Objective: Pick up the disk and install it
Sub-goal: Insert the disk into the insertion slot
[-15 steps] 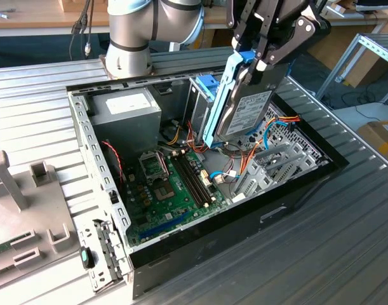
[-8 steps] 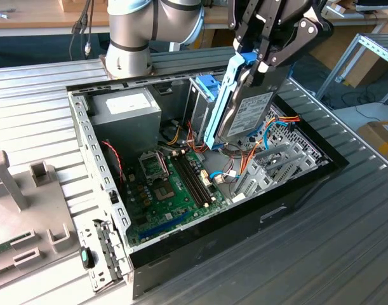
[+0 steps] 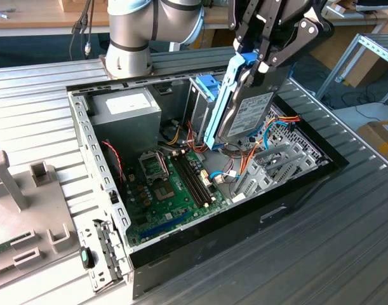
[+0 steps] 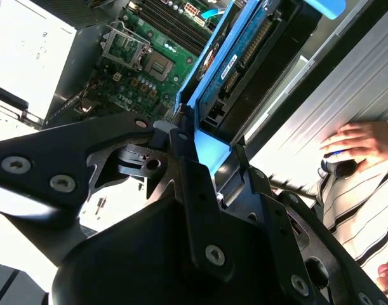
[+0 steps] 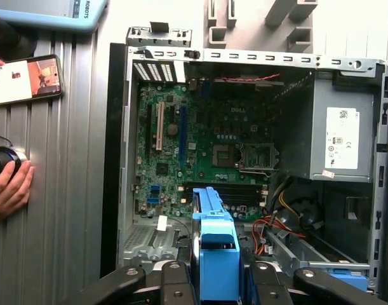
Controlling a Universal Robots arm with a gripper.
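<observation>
The disk [image 3: 249,115] hangs on edge above the open computer case [image 3: 86,136], its white label facing the exterior view's right and its light-blue rail frame [image 3: 220,105] running down the side. My gripper [image 3: 252,65] is shut on its upper end. In the second wrist view the disk [image 4: 244,57] juts out from between the black fingers [image 4: 181,149], with my gripper [image 4: 213,155] clamped on the blue frame. In the first wrist view the blue frame [image 5: 216,248] sits between the fingers of my gripper [image 5: 217,283], over the motherboard's edge.
Inside the case lie the green motherboard [image 3: 171,187], a grey power-supply box [image 3: 127,109] and a blue-tabbed drive cage [image 3: 204,89], with orange and blue cables [image 3: 270,130] below the disk. A person's hand [image 5: 9,187] rests beside the case, near a phone [image 5: 25,79].
</observation>
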